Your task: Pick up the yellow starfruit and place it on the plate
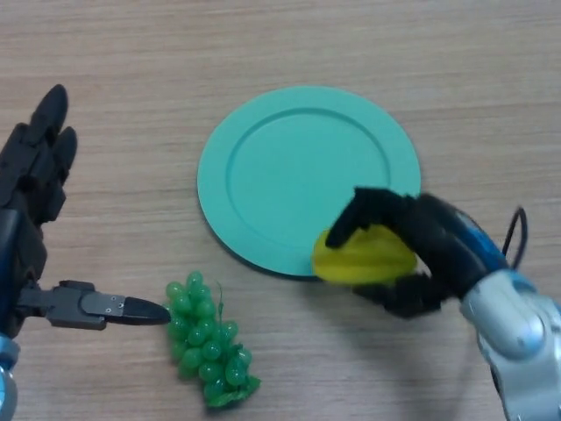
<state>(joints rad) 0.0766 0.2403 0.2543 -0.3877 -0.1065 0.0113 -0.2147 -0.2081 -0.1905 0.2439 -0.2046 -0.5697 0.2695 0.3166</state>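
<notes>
- Right hand [412, 254] curled round yellow starfruit [364, 256] at plate [307, 175] rim.
- Judged light, rigid, ridged; gripping across ridges resists slipping.
- Left hand [35, 167] idle, fingers straight.

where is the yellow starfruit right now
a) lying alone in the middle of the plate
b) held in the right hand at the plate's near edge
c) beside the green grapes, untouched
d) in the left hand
b: the right hand has its fingers curled round the yellow starfruit, which overlaps the near rim of the teal plate, while the left hand is open and the green grapes lie apart.
</notes>
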